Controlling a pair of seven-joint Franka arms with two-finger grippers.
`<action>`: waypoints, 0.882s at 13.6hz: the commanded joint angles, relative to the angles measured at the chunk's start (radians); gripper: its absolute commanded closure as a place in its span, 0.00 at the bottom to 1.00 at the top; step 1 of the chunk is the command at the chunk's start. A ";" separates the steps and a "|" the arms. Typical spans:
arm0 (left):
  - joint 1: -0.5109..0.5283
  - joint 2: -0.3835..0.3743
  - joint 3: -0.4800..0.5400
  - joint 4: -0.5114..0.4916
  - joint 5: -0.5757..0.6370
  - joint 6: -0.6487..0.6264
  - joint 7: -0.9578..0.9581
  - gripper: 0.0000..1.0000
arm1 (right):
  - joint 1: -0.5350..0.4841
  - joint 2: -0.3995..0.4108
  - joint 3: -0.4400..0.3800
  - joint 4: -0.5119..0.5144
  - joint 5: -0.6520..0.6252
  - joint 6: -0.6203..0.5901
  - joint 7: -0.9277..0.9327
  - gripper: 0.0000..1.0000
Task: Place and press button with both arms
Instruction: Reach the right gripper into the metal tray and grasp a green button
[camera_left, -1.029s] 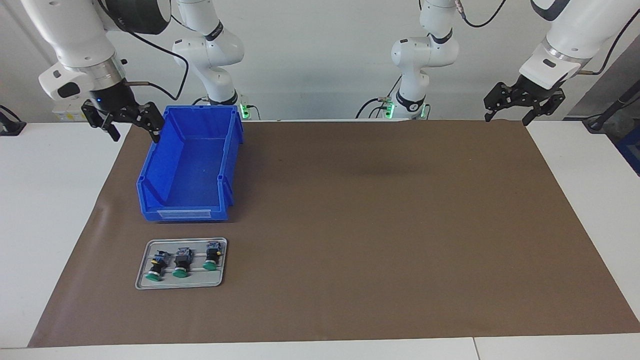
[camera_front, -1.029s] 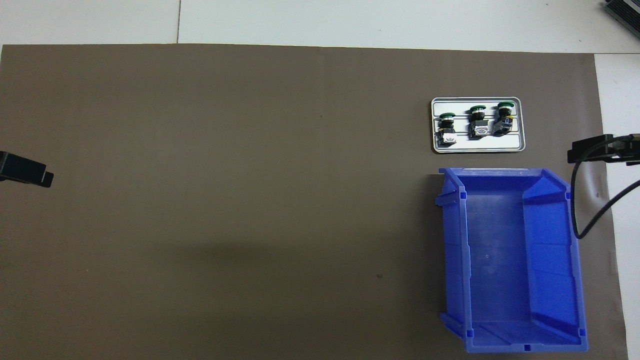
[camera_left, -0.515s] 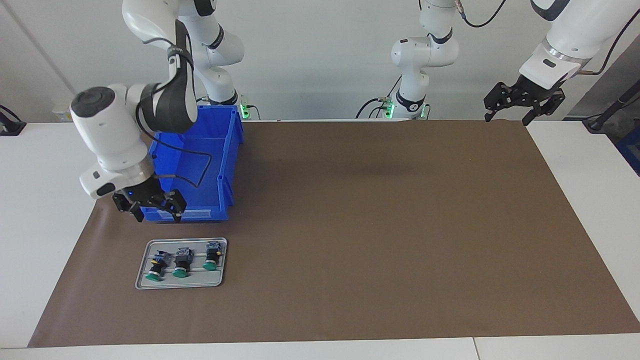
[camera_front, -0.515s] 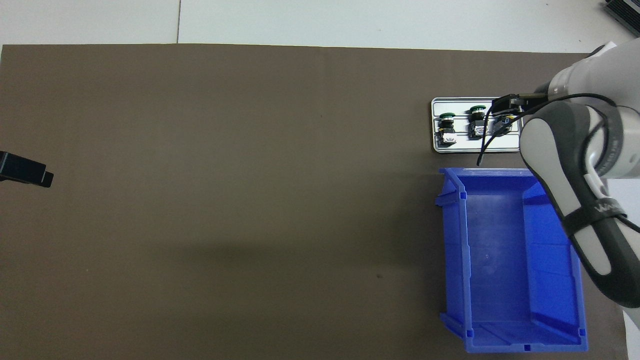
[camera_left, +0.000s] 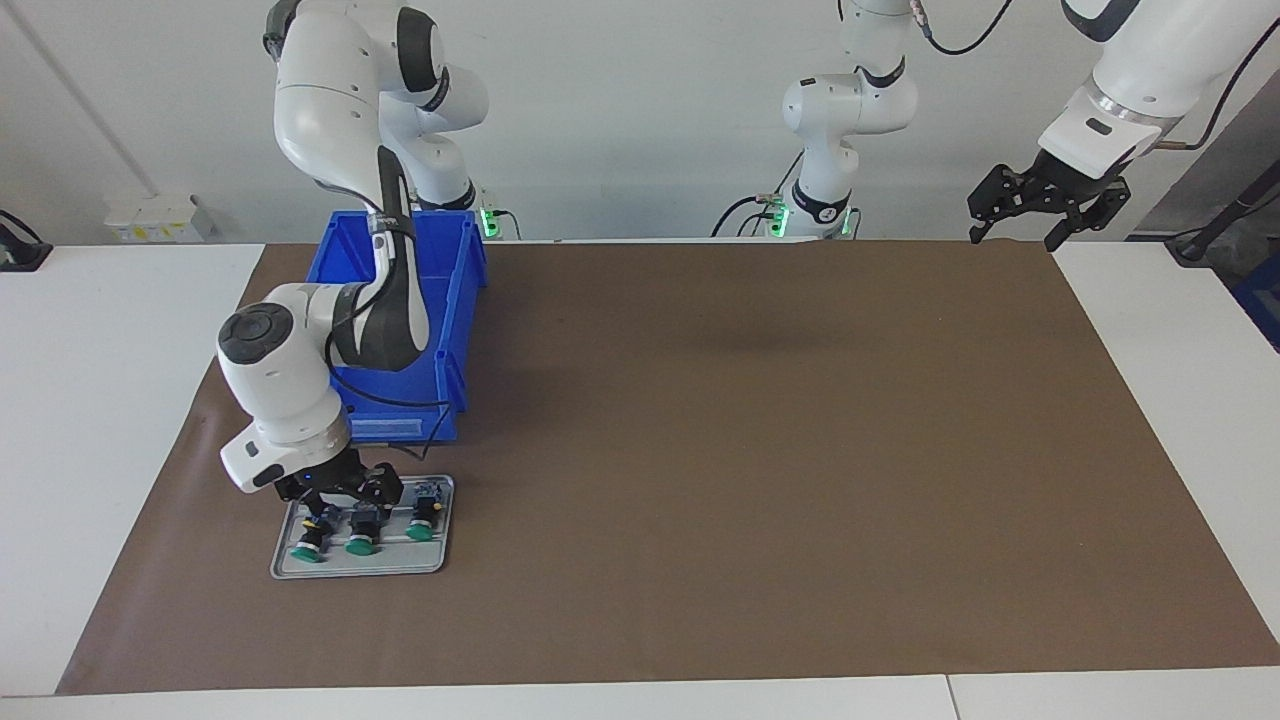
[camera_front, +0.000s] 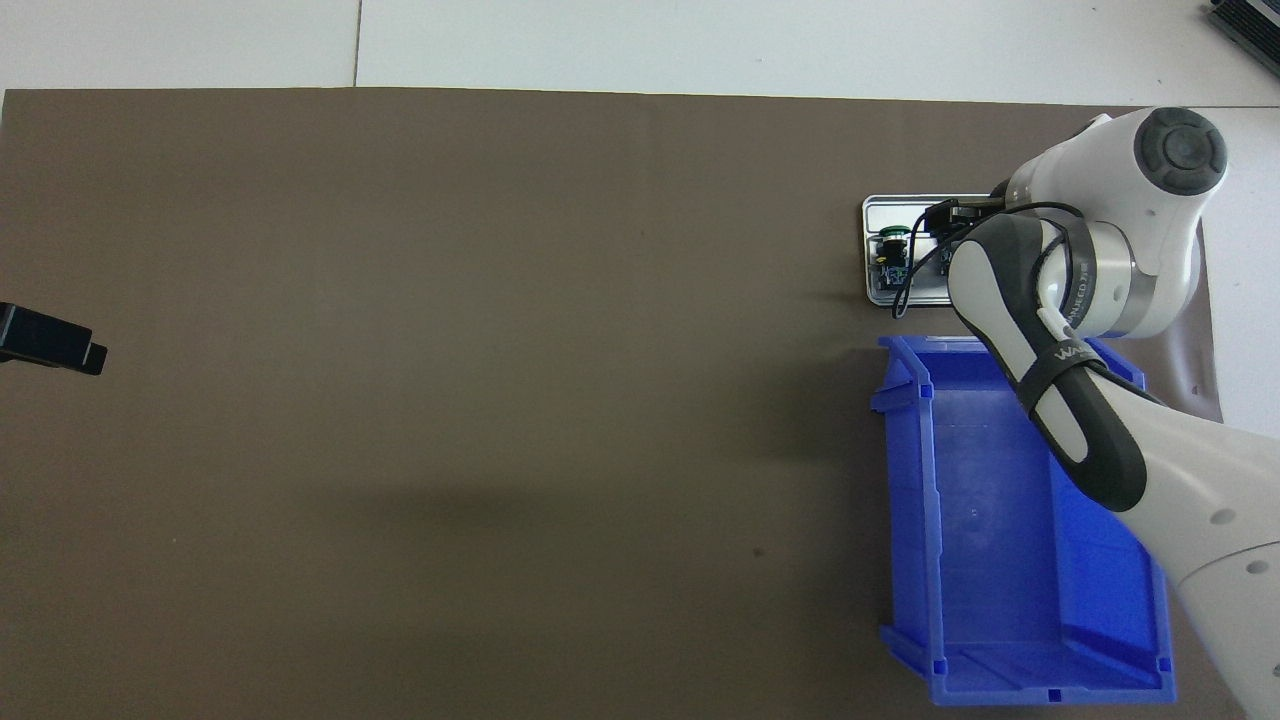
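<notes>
Three green-capped buttons lie on their sides in a small grey tray (camera_left: 352, 571), caps pointing away from the robots: one button (camera_left: 309, 541), a middle button (camera_left: 361, 534) and a third button (camera_left: 422, 521). My right gripper (camera_left: 345, 500) is open and hangs low over the tray, above the contact-block ends of the first two; I cannot tell if it touches them. In the overhead view the right arm hides most of the tray (camera_front: 868, 285), and only one button (camera_front: 891, 250) shows. My left gripper (camera_left: 1040, 215) waits open, empty, above the mat's corner by its own base.
A blue open-fronted bin (camera_left: 458, 300) stands empty on the brown mat (camera_left: 750, 450), just nearer to the robots than the tray, with the right arm reaching over it. White tabletop borders the mat on all sides but the robots'.
The right arm has moved a short way across and down to the tray of buttons. The left arm has not moved.
</notes>
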 joint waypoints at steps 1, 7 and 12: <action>0.008 -0.020 -0.005 -0.020 0.014 -0.006 0.000 0.00 | -0.002 0.014 0.005 0.006 0.036 0.017 -0.014 0.00; 0.008 -0.020 -0.005 -0.020 0.014 -0.006 0.000 0.00 | -0.002 0.031 0.007 -0.057 0.038 0.103 -0.028 0.03; 0.008 -0.020 -0.005 -0.020 0.014 -0.006 0.000 0.00 | -0.009 0.030 0.008 -0.055 0.038 0.092 -0.072 1.00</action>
